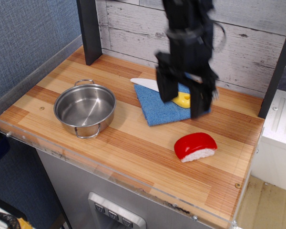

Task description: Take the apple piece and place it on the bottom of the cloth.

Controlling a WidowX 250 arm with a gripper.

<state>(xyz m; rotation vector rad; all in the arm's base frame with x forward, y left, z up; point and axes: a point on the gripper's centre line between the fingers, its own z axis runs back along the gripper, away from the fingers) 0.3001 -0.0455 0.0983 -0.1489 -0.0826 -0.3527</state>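
Note:
The apple piece [195, 146], a glossy red wedge with a white cut face, lies on its side on the wooden table, in front of and to the right of the cloth and apart from it. The blue cloth [158, 106] lies flat at the back middle. My gripper [182, 95] hangs above the cloth's right part, blurred, with its two fingers [165, 86] spread wide and nothing between them. It is well behind and above the apple piece.
A white toy knife [147, 84] with a yellow handle lies across the cloth's back edge, partly behind the gripper. A steel pot [85, 109] stands at the left. A black post [89, 28] stands at the back left. A clear rim runs along the table's front edge [133, 183].

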